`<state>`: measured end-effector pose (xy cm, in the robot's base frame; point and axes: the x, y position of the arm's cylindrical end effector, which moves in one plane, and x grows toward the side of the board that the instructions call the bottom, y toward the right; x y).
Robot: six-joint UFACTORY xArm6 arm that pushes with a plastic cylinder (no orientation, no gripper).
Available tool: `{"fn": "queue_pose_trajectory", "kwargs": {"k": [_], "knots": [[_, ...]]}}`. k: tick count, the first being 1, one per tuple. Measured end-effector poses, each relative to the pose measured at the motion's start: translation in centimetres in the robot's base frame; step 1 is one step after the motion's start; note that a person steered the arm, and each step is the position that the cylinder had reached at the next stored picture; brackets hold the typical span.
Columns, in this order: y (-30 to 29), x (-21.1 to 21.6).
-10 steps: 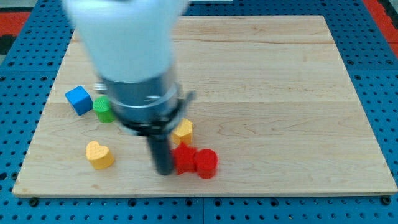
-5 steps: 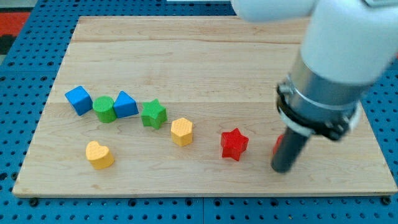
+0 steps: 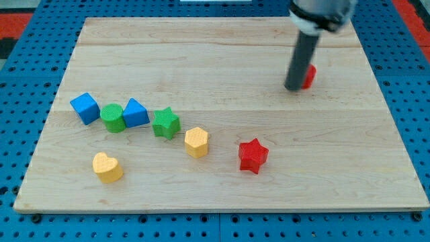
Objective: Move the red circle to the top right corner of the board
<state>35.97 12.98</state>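
The red circle (image 3: 310, 75) lies in the upper right part of the wooden board (image 3: 222, 60), mostly hidden behind my rod. My tip (image 3: 293, 87) rests on the board just at the circle's lower left, touching or nearly touching it. The red star (image 3: 252, 155) lies lower, near the view's bottom middle right, well apart from the tip.
A blue cube (image 3: 84, 107), a green cylinder (image 3: 112, 118), a blue block (image 3: 135, 112) and a green star (image 3: 165, 124) form a row at the left. A yellow hexagon (image 3: 196, 142) and a yellow heart (image 3: 107, 167) lie below them.
My tip has moved up the board's right side with the red circle ahead of it, away from the red star. The other blocks have not moved in the last half second.
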Motion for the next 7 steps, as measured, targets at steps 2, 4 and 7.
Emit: {"fn": "queue_pose_trajectory", "kwargs": {"k": [2, 4, 7], "knots": [[1.9, -0.9], [6.3, -0.9], [8.1, -6.2]]}}
